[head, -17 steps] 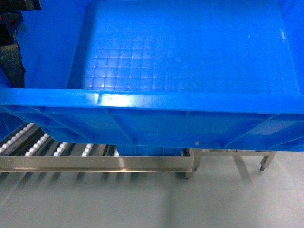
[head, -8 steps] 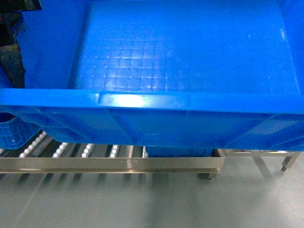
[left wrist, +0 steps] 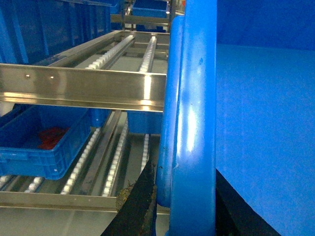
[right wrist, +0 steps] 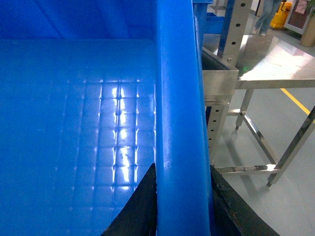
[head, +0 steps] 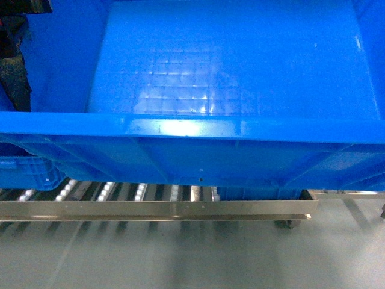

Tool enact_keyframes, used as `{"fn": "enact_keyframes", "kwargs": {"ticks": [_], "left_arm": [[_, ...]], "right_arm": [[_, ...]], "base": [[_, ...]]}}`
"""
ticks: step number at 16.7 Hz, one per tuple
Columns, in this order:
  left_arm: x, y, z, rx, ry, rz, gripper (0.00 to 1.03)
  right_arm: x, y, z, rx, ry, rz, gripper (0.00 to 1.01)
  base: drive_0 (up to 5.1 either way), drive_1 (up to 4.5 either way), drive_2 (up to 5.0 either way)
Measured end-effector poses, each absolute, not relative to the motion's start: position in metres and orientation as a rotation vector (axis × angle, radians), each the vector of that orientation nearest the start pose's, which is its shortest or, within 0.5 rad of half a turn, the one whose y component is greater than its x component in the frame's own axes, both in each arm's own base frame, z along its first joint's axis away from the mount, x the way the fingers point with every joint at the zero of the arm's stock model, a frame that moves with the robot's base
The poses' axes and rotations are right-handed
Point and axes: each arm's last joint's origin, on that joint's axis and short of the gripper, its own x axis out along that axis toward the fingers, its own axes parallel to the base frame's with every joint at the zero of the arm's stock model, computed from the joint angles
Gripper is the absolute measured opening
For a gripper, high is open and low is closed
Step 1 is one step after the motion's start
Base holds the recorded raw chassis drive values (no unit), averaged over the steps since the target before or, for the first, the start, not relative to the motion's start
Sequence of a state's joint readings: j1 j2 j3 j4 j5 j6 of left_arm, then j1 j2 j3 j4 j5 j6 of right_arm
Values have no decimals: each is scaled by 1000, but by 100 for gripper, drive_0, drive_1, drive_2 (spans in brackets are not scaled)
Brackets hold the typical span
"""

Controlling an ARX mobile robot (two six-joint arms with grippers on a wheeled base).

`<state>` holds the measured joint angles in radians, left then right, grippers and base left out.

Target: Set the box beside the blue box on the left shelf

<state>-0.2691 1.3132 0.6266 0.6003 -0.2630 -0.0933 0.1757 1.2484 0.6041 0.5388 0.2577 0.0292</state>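
A: How far along?

B: The box (head: 228, 90) hangs in the air above the near edge of the shelf (head: 156, 209), not set down. The left claw (left wrist: 162, 196) grasps its left rim, the right claw (right wrist: 182, 201) its right rim.

A: Room?

B: The blue box (head: 24, 171) sits at the left on the rollers; the tracks to its right look free. I'd judge the shelf's near rail is the edge to clear.

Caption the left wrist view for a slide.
Left gripper clamps the box rim beside the left shelf, where a smaller blue box sits.

Blue box (head: 228, 72), grid-embossed floor.
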Motion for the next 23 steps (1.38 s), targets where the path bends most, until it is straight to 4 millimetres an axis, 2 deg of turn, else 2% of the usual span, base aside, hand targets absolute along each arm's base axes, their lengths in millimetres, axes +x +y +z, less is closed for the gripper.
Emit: {"fn": "enact_keyframes", "kwargs": {"ticks": [14,23], "left_arm": [[268,-66,241,-70,85,-2,18],[268,-65,242,-68,83,-1,18]], "right_arm": [[261,39,245,6,102,-84,22],[261,39,244,7,103,-82,22]], "base": [[-494,252,252],[0,0,0]]}}
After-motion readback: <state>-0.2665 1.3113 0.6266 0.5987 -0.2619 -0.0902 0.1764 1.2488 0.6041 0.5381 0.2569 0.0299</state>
